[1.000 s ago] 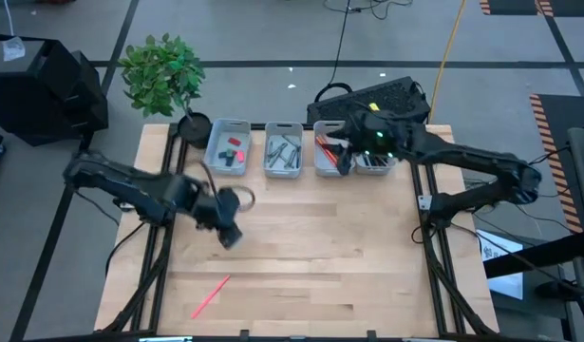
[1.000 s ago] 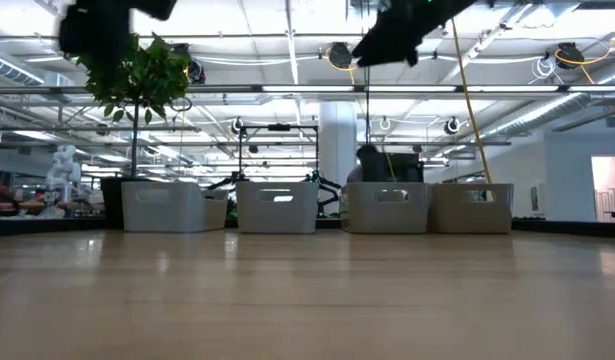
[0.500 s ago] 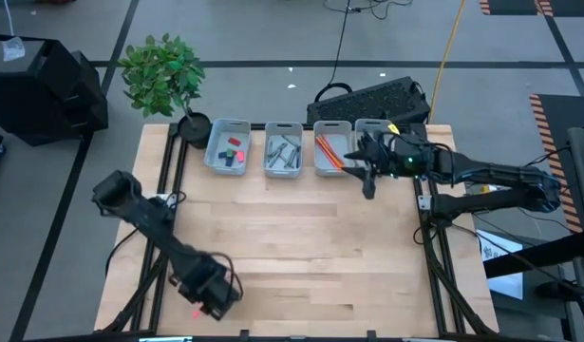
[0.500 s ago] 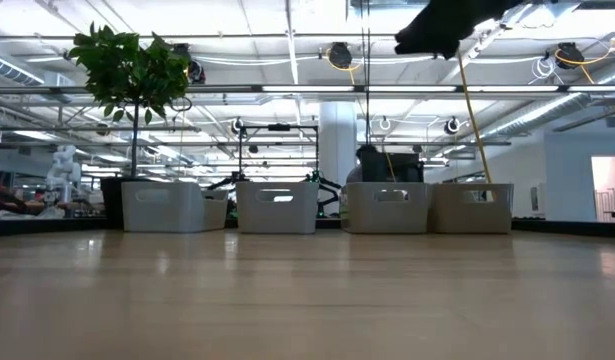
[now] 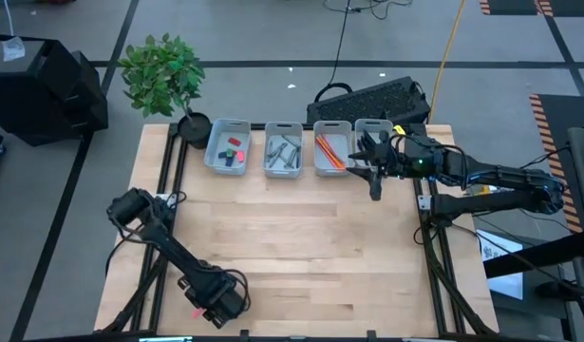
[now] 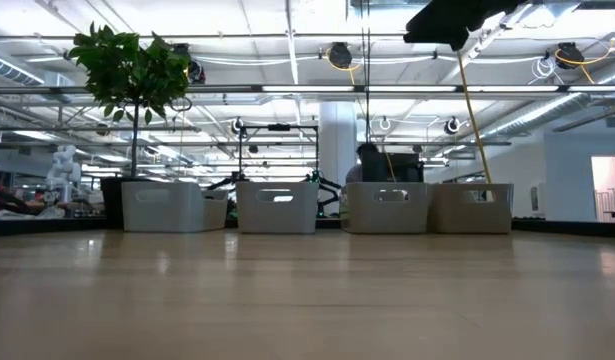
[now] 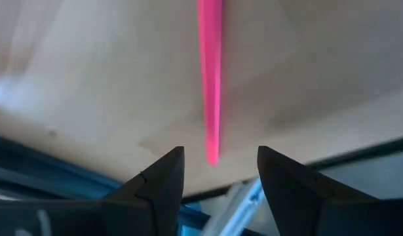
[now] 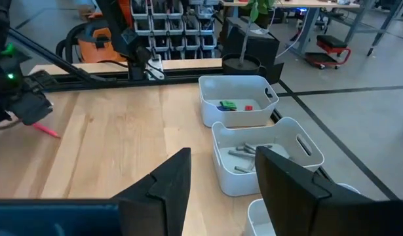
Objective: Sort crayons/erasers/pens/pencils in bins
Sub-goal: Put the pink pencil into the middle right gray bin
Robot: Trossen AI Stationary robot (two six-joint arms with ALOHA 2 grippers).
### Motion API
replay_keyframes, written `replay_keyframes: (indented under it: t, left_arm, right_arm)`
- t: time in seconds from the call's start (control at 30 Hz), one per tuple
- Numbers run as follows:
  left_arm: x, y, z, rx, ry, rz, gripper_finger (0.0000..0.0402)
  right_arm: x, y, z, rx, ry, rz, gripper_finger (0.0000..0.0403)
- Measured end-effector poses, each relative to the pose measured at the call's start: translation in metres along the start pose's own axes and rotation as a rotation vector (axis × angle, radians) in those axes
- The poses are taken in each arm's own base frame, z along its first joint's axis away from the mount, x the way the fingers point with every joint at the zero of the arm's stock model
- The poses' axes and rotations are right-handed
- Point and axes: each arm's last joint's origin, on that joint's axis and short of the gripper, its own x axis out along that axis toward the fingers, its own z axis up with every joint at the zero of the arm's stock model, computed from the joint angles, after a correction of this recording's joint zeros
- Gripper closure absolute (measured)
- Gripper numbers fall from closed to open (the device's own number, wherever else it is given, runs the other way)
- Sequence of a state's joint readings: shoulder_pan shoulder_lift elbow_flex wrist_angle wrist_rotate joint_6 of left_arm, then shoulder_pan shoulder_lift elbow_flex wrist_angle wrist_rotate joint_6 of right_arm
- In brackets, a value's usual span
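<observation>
A thin pink stick [image 7: 210,78] lies flat on the wooden table near its front left edge; only its end [image 5: 194,312] peeks out beside my left gripper [image 5: 211,306]. That gripper [image 7: 214,177] is open, a finger on either side of the stick's tip, touching nothing. Four pale bins line the far edge: one holds erasers [image 5: 228,147], one grey pieces [image 5: 284,149], one red sticks [image 5: 329,149], and the rightmost [image 5: 372,133] is partly hidden. My right gripper [image 5: 371,176] hangs open and empty above the table beside the rightmost bins.
A black pot with a green plant [image 5: 194,128] stands at the far left corner beside the bins. A black case [image 5: 372,100] lies beyond the far edge. The table's front edge and dark frame rail [image 7: 70,190] run right under my left gripper.
My left gripper has swept from the table's left middle toward the near edge and come down over the pink stick, staying open. My right gripper has drawn back from over the red-stick bin toward the table's right edge. The pink stick has not moved.
</observation>
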State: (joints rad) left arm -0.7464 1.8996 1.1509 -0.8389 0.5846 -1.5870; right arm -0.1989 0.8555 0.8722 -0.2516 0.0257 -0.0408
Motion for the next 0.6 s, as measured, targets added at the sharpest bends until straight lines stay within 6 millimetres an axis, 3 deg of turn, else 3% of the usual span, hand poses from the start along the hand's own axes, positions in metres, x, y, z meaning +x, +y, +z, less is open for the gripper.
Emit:
replay_keyframes:
  t: [0.27,0.6]
  left_arm:
    - [0.019,0.013,0.019,0.025,0.045,-0.005,0.0219]
    - [0.017,0.018,0.034,-0.004,0.03,-0.019,0.0352]
  right_arm:
    - [0.0,0.0,0.0,-0.001,0.0,0.0,0.0241]
    - [0.0,0.0,0.0,-0.001,0.0,0.0,0.0241]
